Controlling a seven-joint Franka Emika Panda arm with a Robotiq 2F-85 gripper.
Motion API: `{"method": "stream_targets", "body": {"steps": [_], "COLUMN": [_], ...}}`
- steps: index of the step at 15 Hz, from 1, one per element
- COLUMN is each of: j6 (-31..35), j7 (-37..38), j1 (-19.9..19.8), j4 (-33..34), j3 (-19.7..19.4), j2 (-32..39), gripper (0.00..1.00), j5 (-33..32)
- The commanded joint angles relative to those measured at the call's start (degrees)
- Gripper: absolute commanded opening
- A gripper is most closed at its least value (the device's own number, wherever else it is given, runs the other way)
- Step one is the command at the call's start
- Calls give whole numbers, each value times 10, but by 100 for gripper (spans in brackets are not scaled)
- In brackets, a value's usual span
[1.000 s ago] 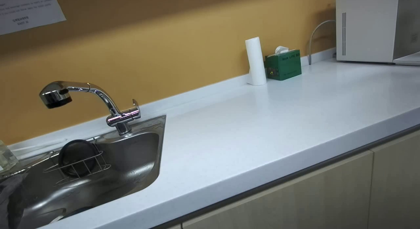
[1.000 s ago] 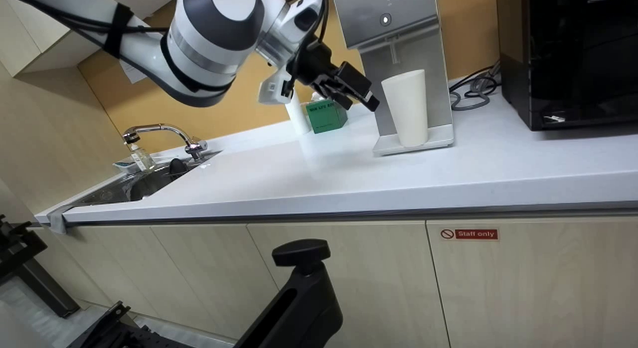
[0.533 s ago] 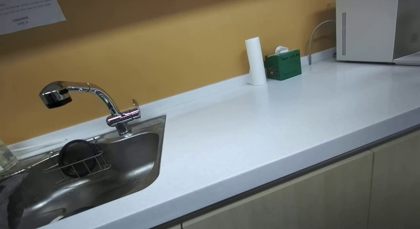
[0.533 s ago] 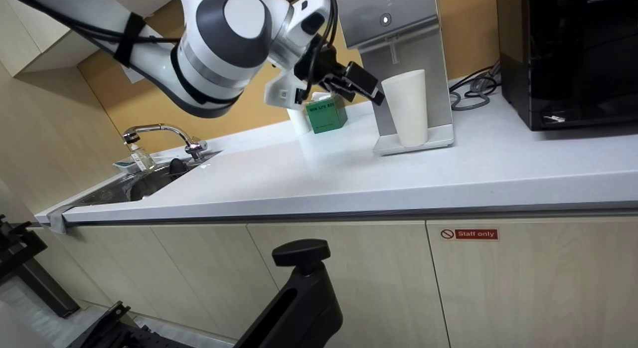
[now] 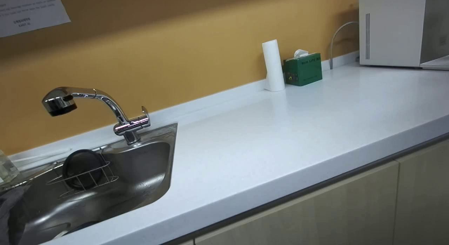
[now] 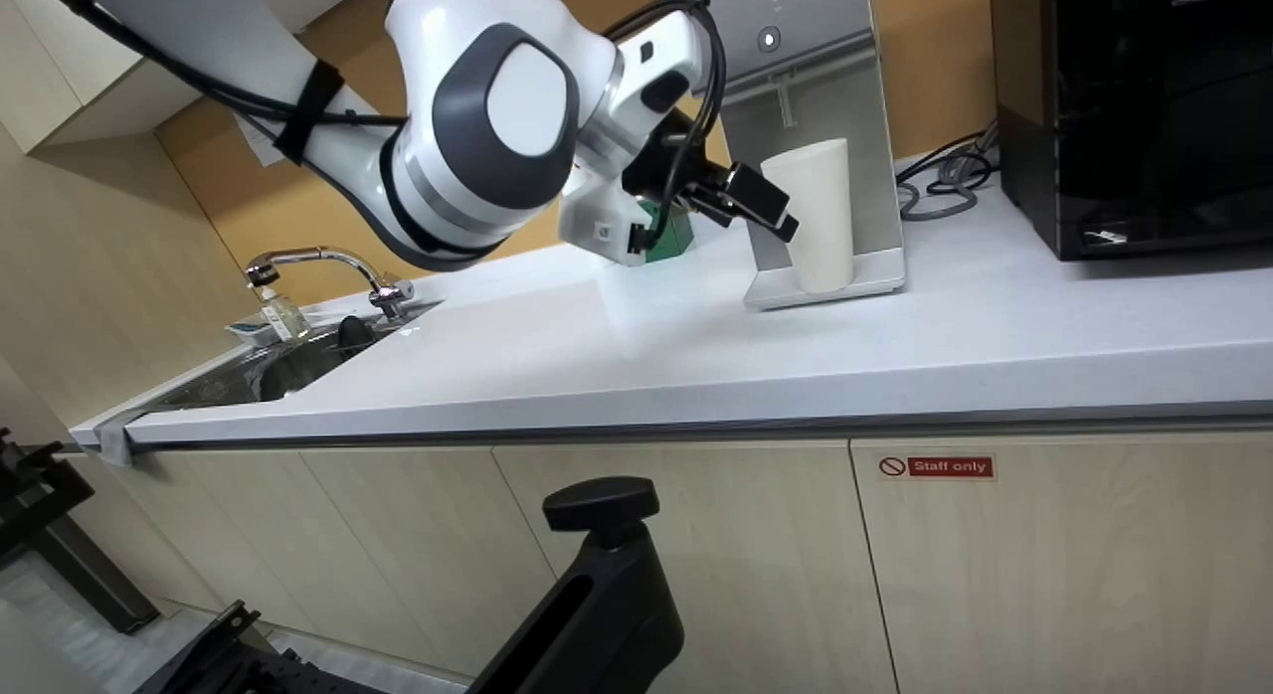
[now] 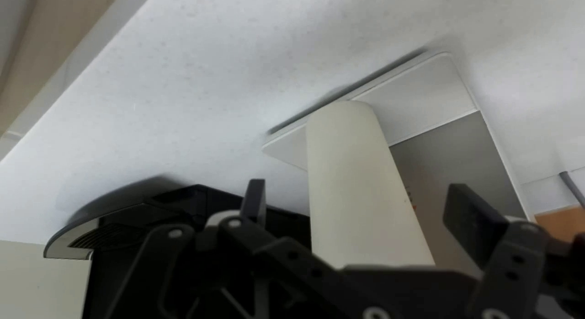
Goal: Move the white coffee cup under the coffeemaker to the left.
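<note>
Shows the black tool point(image 7: 357, 198) released, with fingers point(image 7: 475, 223) spread wide in the wrist view and the white coffee cup point(image 6: 827, 212) seen in the gap; cannot tell whether touching a finger or only lined up behind. Compared with half a second ago, reaches lower and farther toward the cup, now crossing its outline in an exterior view, and hides more of the green tissue box point(image 6: 678, 237) behind the white and grey arm point(image 6: 527, 107). Leaves the cup in the same place: upright on the pale ledge point(image 7: 425, 99) at the foot of the coffeemaker point(image 6: 830, 97). Smooth, plain walls on the cup, narrowing toward the base; a flat grey front and boxy white side on the coffeemaker, in both exterior views. Nearby, a glossy black appliance point(image 6: 1144, 117) with coiled cables point(image 6: 967, 172) alongside; farther off, a smooth white paper roll point(image 5: 273, 66) just beside the sharp-cornered tissue box, then a curved chrome faucet point(image 5: 131, 127) over a steel sink point(image 5: 151, 164). Underneath, a white bench point(image 5: 280, 132), faintly speckled in the wrist view; below, pale wood-grain cabinet doors point(image 6: 676, 565) with a red "Staff only" label point(image 6: 937, 467); behind, an ochre wall point(image 5: 175, 45).
</note>
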Motion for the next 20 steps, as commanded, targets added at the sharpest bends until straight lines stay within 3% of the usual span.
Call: {"method": "stream_targets", "body": {"steps": [1,6,12,20], "j6": [18,68,60,59], "j7": [-21,-73,-69,-88], "j1": [7,19,13,22], "j4": [7,9,2,43], "j3": [-6,-17,-10,-17], "j2": [23,45,41,63], "gripper": [100,100,100,100], "j5": [-6,-1,0,10]}}
